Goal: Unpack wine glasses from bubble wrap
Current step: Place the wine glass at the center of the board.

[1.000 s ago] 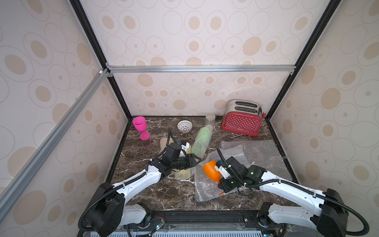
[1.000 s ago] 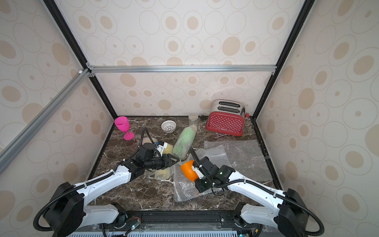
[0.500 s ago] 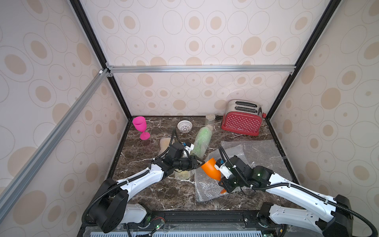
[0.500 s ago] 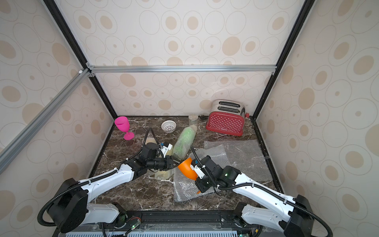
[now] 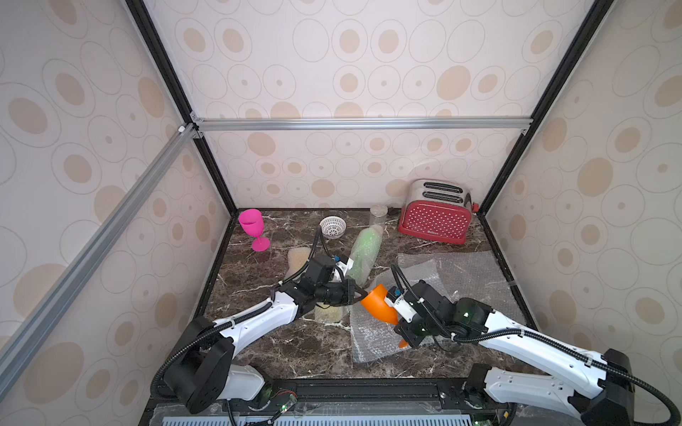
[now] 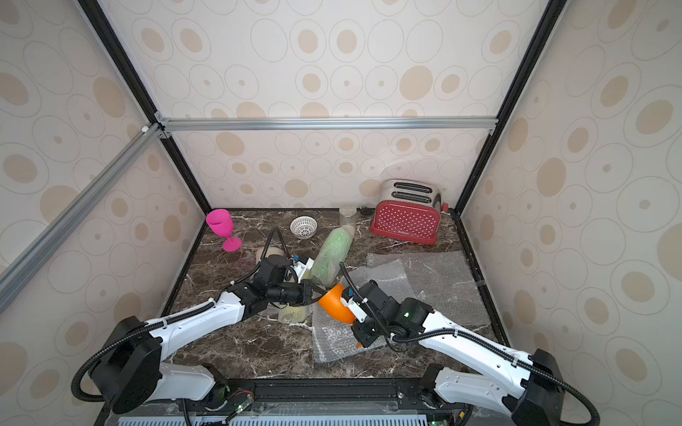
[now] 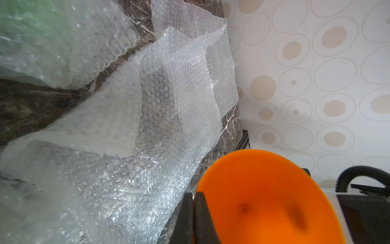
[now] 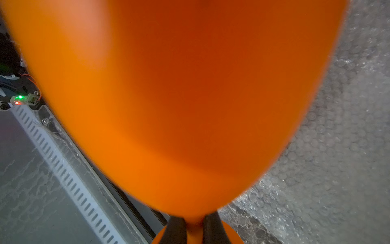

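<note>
Above the bubble wrap point(image 5: 369, 345), orange goblet point(image 5: 376, 308) aslant, mouth toward left claw point(image 5: 361, 295)

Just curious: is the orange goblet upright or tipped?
Tipped: the orange goblet slants sideways above the bubble wrap, stem clamped in the right jaws.

Bare marble tabletop point(image 5: 295, 350), low centre of frame: open passage. Centre blocked: left arm point(image 5: 258, 319) and right arm point(image 5: 535, 345) meet at the orange goblet point(image 5: 378, 308). Just above, the green-tinted bubble-wrap roll point(image 5: 365, 254) lies slantwise. Flat bubble-wrap sheets point(image 5: 468, 273) cover centre right. Along the upper edge: toaster point(image 5: 435, 217), lattice bowl point(image 5: 333, 227), pink goblet point(image 5: 252, 228), gaps between.
</note>
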